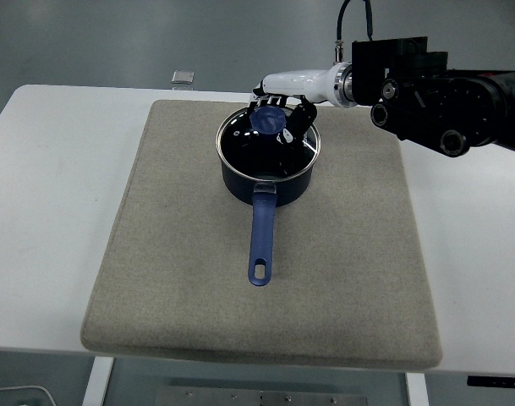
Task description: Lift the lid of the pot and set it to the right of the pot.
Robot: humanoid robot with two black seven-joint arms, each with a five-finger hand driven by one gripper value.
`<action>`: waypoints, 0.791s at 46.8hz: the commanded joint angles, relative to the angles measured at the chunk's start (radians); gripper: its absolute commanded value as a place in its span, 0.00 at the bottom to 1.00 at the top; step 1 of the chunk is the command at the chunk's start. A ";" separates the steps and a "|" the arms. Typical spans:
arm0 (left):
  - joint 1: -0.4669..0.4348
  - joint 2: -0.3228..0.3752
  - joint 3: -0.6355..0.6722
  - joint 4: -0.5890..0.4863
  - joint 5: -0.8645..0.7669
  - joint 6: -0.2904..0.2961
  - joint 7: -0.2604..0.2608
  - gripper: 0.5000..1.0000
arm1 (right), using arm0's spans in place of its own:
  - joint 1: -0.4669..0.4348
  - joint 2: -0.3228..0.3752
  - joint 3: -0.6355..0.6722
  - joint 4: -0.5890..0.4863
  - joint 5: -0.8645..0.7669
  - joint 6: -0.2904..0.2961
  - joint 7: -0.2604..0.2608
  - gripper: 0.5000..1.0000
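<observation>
Dark blue saucepan (268,169) at far centre of grey fabric mat (342,279), long blue handle pointing near; glass lid (269,144) seated on it. Right hand (284,114) curled round blue lid knob (268,119), apparently gripping, ready for lifting rightward

Glossy glass lid (265,142); rough cloth mat (189,279).
</observation>
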 commanded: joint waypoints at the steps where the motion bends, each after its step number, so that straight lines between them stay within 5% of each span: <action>1: 0.000 0.000 0.000 0.000 0.000 0.000 0.000 1.00 | -0.001 0.000 0.000 0.000 -0.003 0.000 0.000 0.34; 37: 0.000 0.000 0.000 0.000 0.000 0.000 0.000 1.00 | 0.010 -0.009 -0.002 -0.002 -0.002 0.031 -0.002 0.15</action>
